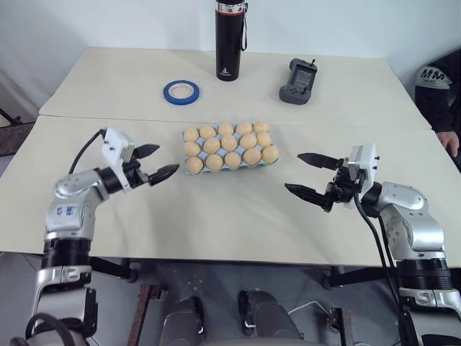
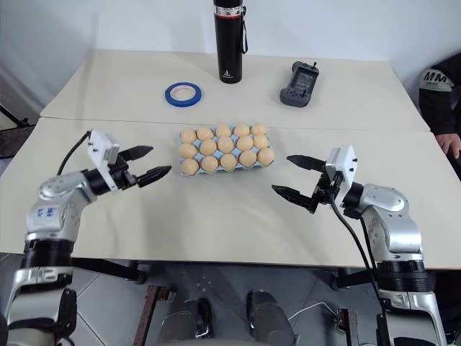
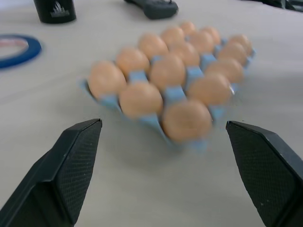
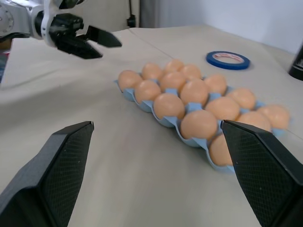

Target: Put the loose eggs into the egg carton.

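The light blue egg carton (image 1: 232,169) lies at the middle of the table, and several pale orange eggs (image 1: 212,145) fill its cups. Every egg I see sits in a cup; loose eggs are out of view. To the carton's left my left gripper (image 1: 168,158) hovers open and empty, pointing at the near left corner; its wrist view faces the carton (image 3: 176,93) between wide-spread fingers (image 3: 75,165). My right gripper (image 1: 292,171) stands open and empty to the carton's right, a short way off. Its wrist view looks along the carton (image 4: 165,122) towards the left gripper (image 4: 94,40).
At the back of the table stand a black bottle (image 1: 230,40), a blue tape roll (image 1: 182,91) and a dark grey handheld device (image 1: 298,81). A person's arm (image 1: 443,94) rests at the table's far right edge. Bare tabletop lies in front of the carton.
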### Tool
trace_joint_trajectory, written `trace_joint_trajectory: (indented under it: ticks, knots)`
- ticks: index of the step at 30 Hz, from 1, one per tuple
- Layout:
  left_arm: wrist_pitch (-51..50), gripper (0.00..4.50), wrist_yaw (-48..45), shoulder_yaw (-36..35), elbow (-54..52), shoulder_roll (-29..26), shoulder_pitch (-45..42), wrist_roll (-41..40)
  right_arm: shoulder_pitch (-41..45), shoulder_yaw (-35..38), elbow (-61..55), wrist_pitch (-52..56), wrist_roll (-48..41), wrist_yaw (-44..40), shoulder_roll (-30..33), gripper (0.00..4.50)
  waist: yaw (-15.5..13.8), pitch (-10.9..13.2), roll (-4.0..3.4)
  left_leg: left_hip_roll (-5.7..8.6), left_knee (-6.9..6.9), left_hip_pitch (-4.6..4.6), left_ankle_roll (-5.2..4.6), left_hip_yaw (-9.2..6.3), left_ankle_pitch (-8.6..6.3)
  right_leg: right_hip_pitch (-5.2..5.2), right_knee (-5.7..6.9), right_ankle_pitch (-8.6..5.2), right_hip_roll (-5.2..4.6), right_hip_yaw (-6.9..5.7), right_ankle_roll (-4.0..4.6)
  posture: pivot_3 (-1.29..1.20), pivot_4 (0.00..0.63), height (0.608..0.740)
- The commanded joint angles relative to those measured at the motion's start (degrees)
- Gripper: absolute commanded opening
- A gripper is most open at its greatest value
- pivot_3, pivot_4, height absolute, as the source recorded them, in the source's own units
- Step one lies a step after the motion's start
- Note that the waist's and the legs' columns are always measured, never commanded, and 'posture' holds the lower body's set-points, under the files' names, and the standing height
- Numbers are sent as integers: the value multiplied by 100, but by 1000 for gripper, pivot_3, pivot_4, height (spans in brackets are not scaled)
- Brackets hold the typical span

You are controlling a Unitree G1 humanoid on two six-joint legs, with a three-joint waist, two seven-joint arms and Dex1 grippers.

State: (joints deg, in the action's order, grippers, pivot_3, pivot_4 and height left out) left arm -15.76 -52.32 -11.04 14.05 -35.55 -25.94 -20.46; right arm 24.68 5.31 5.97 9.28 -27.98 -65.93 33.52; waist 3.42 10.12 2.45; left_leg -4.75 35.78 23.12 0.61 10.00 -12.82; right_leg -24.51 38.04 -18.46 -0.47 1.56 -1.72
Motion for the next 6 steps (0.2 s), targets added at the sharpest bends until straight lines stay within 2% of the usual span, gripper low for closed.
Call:
trace_joint_trajectory:
  ticks: [1,6]
  knots:
    - [-84,4478,-138,-248,-614,-249,374,-239,270,-114,242,-240,76,-234,-74,4500,3,0,0,0,0,0,-3,0,-2,1,0,0,-2,1,0,0,150,740]
    - [-239,4478,-96,-419,-926,-365,694,-391,447,-233,478,-346,158,-380,-179,4500,-7,0,0,0,-3,0,-19,-4,-13,0,-1,-2,-4,-2,5,0,150,740]
